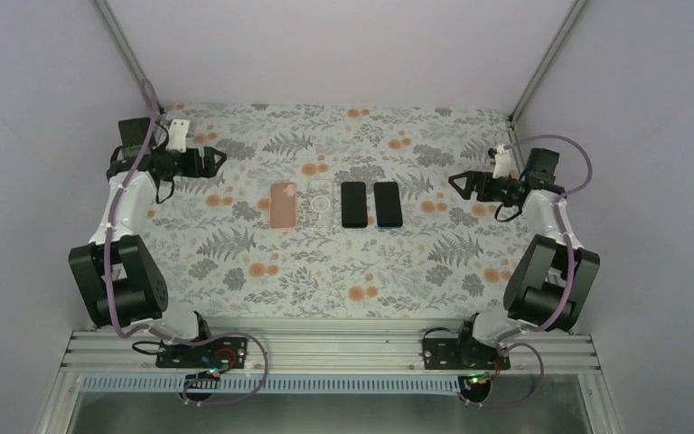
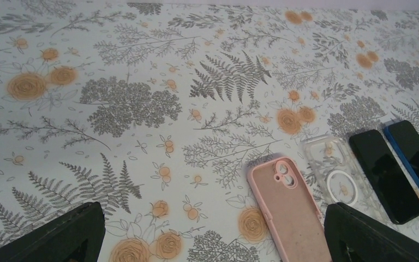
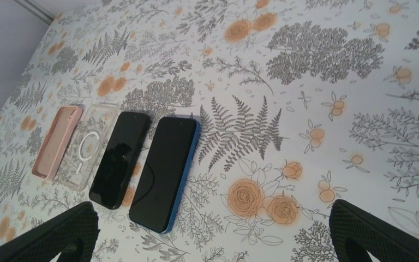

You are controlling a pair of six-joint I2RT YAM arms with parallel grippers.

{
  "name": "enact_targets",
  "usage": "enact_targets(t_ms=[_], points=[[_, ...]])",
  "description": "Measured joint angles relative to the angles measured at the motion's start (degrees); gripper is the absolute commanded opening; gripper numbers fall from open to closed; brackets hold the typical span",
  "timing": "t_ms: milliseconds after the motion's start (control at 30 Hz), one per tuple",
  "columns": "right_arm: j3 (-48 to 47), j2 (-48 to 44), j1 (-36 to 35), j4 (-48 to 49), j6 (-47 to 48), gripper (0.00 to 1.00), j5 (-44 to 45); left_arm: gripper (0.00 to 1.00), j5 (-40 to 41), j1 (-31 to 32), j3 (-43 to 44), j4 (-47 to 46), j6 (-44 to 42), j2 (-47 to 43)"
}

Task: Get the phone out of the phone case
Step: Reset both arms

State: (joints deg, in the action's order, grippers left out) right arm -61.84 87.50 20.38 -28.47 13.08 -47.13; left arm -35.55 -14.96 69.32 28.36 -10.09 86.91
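A dark phone (image 1: 388, 204) (image 3: 163, 172) lies screen up in a blue phone case, last on the right in a row at the table's middle; its blue rim (image 2: 398, 147) shows in the left wrist view. Left of it lies a bare black phone (image 1: 353, 205) (image 3: 120, 158). My left gripper (image 1: 220, 159) (image 2: 213, 240) hangs open at the far left, well away from the row. Over at the far right my right gripper (image 1: 456, 183) (image 3: 213, 234) is open too, holding nothing, with the cased phone ahead and to its left.
An empty pink case (image 1: 282, 205) (image 2: 292, 210) and an empty clear case with a white ring (image 1: 321, 208) (image 2: 333, 169) lie at the row's left end. The floral tablecloth (image 1: 235, 253) covers the table. Grey walls close in the back and sides.
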Motion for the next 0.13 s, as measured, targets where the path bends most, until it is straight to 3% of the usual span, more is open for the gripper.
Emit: enact_targets(t_ms=[133], points=[[0.98,0.0,-0.02,0.5,0.04,0.99,-0.02,1.0,0.55,-0.04,-0.9,-2.1,0.0,-0.09]])
